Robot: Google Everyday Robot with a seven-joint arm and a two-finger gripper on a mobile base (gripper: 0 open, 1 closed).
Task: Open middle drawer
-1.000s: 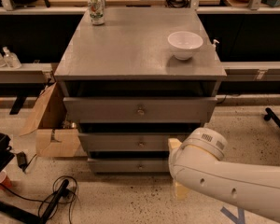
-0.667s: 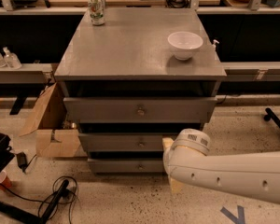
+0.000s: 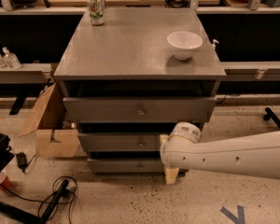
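Drawers number three in the grey cabinet (image 3: 126,45), each with one small round knob: the top drawer (image 3: 102,109), the middle drawer (image 3: 116,142) under it and the lowest drawer (image 3: 121,165) near the floor. On the cabinet top stand one white bowl (image 3: 185,44), near the right edge, and one can (image 3: 96,10) at the back left corner. Two clear bottles (image 3: 11,59) sit on the shelf to the left. One white arm (image 3: 233,157) reaches in from the right, and its rounded joint covers the right part of the middle and lowest fronts. The gripper (image 3: 171,173) is partly hidden behind that joint (a cream piece shows below it, low by the lowest drawer), but it is open. Since a second ago the arm has slid leftward, and the joint now lies just beside the middle drawer's knob (image 3: 141,144), which is in plain view. The drawer fronts, bowl and can sit as they did. A cardboard box (image 3: 49,125) stands just beside the cabinet's left side, and black cables (image 3: 60,195) lie on the floor at lower left. Speckled floor (image 3: 130,199) lies open in front of the drawers, between the cables and the arm.
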